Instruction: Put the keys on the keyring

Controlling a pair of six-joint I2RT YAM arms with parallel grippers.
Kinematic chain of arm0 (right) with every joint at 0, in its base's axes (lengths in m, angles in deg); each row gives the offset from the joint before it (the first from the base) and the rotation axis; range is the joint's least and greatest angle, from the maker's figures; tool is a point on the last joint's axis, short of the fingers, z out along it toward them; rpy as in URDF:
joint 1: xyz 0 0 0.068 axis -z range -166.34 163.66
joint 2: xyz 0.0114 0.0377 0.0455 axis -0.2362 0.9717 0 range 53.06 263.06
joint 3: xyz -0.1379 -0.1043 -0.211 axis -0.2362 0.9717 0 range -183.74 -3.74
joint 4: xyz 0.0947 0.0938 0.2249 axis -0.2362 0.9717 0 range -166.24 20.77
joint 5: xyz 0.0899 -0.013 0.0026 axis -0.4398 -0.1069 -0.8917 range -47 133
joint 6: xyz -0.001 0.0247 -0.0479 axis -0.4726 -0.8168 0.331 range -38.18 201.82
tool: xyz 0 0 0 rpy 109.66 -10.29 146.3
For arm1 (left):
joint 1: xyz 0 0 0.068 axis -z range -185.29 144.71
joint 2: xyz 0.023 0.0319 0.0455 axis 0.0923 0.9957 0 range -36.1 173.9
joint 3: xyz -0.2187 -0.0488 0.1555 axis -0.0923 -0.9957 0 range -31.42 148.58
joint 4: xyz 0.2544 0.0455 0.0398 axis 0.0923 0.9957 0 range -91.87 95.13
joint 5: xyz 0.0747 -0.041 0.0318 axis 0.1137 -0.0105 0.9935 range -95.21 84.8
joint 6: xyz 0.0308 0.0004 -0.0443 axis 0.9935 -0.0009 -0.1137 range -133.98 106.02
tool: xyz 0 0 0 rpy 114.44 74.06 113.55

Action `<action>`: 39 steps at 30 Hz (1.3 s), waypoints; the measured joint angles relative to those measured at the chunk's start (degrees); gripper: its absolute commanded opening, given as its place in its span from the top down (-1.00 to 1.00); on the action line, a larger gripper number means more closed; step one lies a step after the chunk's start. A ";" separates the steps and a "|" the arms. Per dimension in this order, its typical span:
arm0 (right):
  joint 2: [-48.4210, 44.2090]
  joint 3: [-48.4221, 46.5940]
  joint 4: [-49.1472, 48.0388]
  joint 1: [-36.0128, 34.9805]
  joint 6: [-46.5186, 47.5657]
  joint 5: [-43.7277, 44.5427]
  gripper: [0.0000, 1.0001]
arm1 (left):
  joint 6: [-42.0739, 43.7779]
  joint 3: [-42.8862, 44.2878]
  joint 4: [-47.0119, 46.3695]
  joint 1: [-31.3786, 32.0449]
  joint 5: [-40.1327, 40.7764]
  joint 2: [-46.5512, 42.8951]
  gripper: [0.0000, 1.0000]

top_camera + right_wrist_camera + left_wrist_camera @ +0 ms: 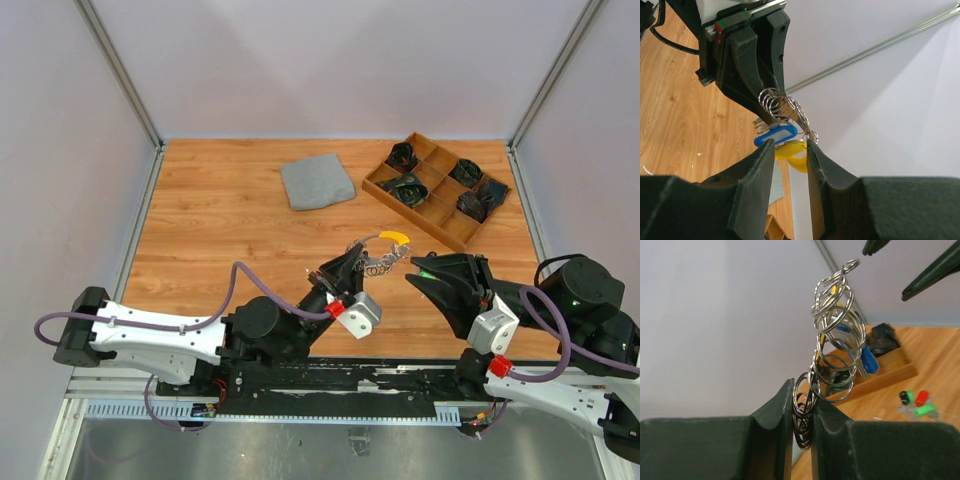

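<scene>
The keyring point(380, 262), a chain of silvery loops, is held up above the table, and my left gripper point(356, 254) is shut on its lower end. In the left wrist view the loops point(835, 340) rise from between the fingers point(802, 395). A blue-headed key point(775, 135) and a yellow one point(790, 150) hang from the loops point(782, 107). The yellow key point(397, 237) sticks out at the top. My right gripper point(789, 142) is close up to these keys with its jaws apart. Loose green point(925, 410) and red point(921, 397) keys lie on the table.
A folded grey cloth point(316, 181) lies at the back centre. A wooden compartment tray point(415, 213) with dark items stands at the back right. Grey walls with metal rails close in the table on three sides.
</scene>
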 measured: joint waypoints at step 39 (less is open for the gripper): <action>11.78 -16.04 20.35 0.00 -13.33 -2.51 0.18 | -38.23 7.76 36.68 0.04 -8.63 -4.81 0.99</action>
